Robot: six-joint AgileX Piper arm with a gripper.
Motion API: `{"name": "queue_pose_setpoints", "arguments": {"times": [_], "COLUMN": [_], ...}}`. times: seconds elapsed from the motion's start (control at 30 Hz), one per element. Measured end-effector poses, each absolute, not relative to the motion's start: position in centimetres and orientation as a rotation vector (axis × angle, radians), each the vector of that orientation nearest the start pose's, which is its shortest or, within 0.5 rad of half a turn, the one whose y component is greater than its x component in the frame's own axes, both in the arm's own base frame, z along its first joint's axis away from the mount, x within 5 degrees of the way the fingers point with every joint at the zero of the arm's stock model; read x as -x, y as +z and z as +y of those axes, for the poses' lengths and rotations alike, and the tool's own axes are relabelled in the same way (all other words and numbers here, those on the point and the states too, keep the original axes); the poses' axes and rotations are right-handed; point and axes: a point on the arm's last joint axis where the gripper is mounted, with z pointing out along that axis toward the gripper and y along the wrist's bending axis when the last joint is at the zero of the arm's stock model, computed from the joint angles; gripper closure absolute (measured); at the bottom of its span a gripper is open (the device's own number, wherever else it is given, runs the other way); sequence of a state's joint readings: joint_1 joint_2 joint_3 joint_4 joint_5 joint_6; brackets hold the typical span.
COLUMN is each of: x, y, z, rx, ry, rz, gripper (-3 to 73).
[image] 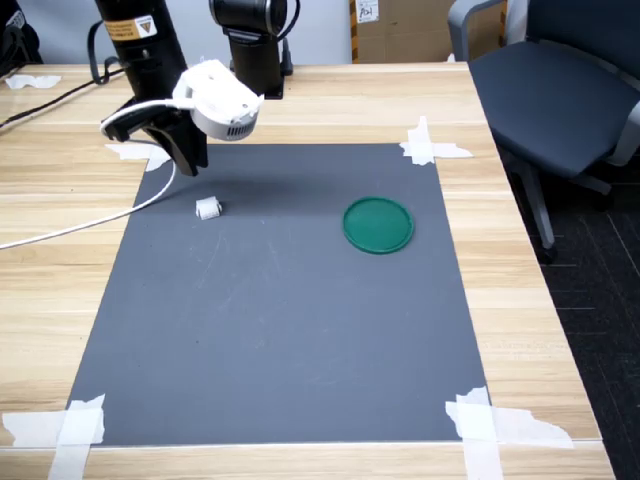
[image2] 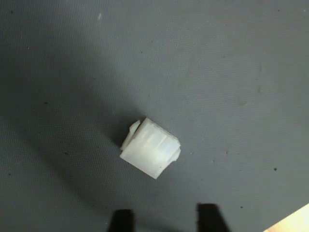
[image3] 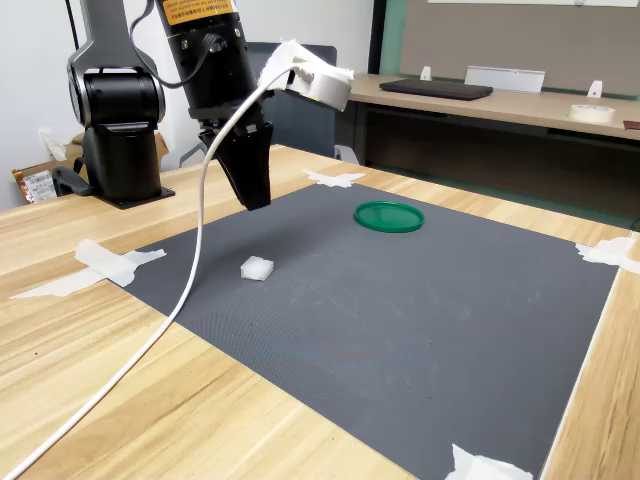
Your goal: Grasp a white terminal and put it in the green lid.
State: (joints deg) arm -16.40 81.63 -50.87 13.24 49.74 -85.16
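Observation:
The white terminal [image: 207, 208] [image3: 257, 267] is a small blocky piece lying on the dark grey mat, near the first exterior view's left. In the wrist view the white terminal [image2: 149, 147] fills the middle, resting on its side. My gripper [image: 190, 162] [image3: 256, 196] hangs just above the mat, behind the terminal and apart from it. Its two dark fingertips [image2: 123, 220] show at the wrist picture's edge with a gap and nothing between them, so the gripper [image2: 165, 220] is open. The green lid [image: 378, 224] [image3: 389, 216] lies flat and empty, well to the first exterior view's right.
The mat [image: 290, 330] is taped at its corners with white tape [image: 430, 145] to a wooden table [image: 520, 300]. A white cable [image: 90, 225] trails from the wrist across the table. The arm's black base [image: 255, 50] stands behind. An office chair [image: 560, 90] sits off the table.

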Motion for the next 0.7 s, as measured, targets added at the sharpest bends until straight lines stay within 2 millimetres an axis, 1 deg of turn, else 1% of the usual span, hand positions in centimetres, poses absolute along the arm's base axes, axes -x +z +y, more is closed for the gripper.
{"name": "queue_pose_setpoints", "arguments": {"times": [0.07, 0.13, 0.2, 0.3, 0.5, 0.7], "x": [-25.0, -25.1, -25.0, -25.2, -26.0, -26.4], "y": [23.2, 23.2, 22.9, 22.1, 20.7, 19.2], "z": [-5.6, -5.6, -5.6, -5.9, -6.7, -6.8], "rx": [1.448, 1.458, 1.475, 1.523, 1.575, 1.594], "ry": [-0.096, -0.089, -0.066, -0.058, -0.113, -0.067], "rz": [2.426, 2.422, 2.436, 2.462, 2.474, 2.501], "gripper": [31.2, 25.1, 21.5, 20.1, 19.7, 19.7]}}
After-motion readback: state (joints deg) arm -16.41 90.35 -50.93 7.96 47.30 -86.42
